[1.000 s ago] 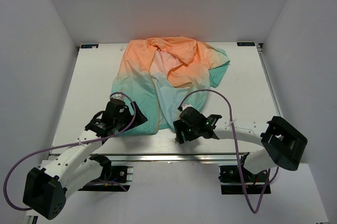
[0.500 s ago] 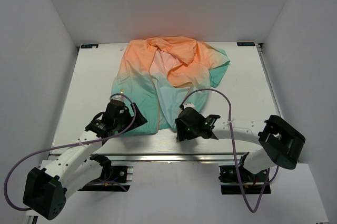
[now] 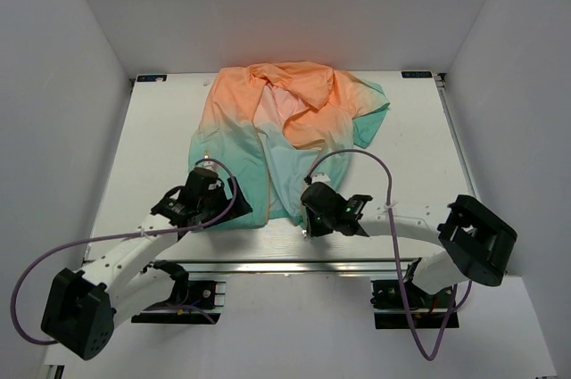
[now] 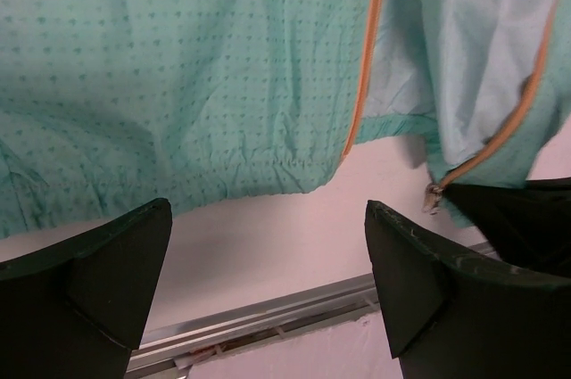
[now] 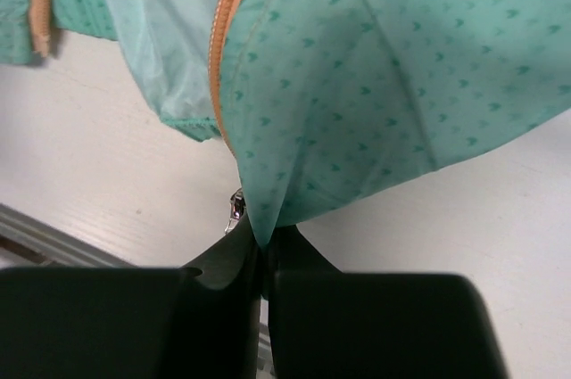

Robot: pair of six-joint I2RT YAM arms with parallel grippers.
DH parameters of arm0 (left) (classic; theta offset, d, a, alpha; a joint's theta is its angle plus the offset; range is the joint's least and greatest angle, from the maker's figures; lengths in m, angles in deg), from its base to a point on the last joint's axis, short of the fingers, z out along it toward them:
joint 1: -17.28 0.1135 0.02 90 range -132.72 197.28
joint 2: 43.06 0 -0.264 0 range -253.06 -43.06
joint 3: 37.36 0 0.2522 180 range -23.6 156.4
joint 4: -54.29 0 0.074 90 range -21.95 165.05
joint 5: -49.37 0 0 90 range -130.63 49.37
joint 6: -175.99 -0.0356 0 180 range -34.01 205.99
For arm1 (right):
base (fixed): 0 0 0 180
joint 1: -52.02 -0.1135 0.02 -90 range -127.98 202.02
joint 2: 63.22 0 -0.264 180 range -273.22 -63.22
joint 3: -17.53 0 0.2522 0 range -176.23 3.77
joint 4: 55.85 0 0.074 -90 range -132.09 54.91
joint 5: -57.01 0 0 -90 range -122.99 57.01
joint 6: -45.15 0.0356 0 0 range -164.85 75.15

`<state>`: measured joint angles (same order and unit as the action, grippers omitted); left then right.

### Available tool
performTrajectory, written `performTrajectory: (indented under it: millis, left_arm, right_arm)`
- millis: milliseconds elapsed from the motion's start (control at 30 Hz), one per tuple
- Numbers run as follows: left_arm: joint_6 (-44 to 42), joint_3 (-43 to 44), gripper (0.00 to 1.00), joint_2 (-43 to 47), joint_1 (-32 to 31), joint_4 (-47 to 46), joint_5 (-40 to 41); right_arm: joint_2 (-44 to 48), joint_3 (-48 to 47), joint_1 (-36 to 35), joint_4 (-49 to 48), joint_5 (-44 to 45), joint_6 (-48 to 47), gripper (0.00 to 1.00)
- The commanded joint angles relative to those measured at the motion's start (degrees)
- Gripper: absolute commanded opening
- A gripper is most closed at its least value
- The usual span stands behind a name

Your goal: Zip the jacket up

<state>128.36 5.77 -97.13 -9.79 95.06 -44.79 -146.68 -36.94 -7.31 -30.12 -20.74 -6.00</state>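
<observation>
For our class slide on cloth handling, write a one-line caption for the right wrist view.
Right gripper pinches the hem of the teal jacket beside its orange zipper, the metal slider hanging nearby.

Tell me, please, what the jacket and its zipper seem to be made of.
The jacket looks like thin, possibly synthetic woven fabric, matte, printed with tiny darker marks; it crumples and gathers at the hem. The zipper has an orange textile-looking tape; its small pull glints grey, probably metal.
</observation>
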Motion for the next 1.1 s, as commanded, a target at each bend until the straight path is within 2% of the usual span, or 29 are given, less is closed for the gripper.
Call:
performTrajectory:
  millis: [0,133,200,267,300,400,667,833,1067]
  left_arm:
    - [-3.1,4.4,0.98,-3.7,-2.6,0.5,-0.9]
    - [-2.2,9.7,0.98,-10.7,-11.4,3.7,8.4]
    - [-1.4,11.8,0.98,-15.2,-13.1,4.7,12.0]
    - [-1.4,13.3,0.95,-18.9,-13.4,5.2,12.7]
    - [-1.2,13.7,0.90,-19.8,-13.5,5.3,13.0]
    - [-1.5,14.0,0.86,-22.0,-14.0,4.9,12.5]
    - [-1.8,16.8,0.85,-27.0,-16.1,4.6,12.3]
    - [-0.1,18.1,0.83,-30.7,-17.8,6.6,15.8]
    - [2.5,20.9,0.74,-35.6,-20.2,10.3,21.3]
  right_arm:
    - [5.1,1.3,-0.3,-2.3,0.1,-1.4,0.00]
    - [9.0,2.9,0.3,-3.1,0.4,-2.2,0.00]
    - [10.3,3.7,0.4,-3.3,0.4,-2.3,0.00]
    - [11.2,4.1,0.7,-3.4,0.3,-2.4,0.00]
    - [11.5,4.7,0.7,-3.7,0.4,-2.5,0.00]
    - [12.2,5.5,1.0,-4.5,0.7,-2.4,0.00]
    - [11.8,7.6,1.2,-5.6,0.8,-1.5,0.00]
    - [12.4,8.0,1.3,-5.6,1.5,-1.4,0.00]
    - [14.0,9.2,1.4,-5.0,2.8,-1.1,0.00]
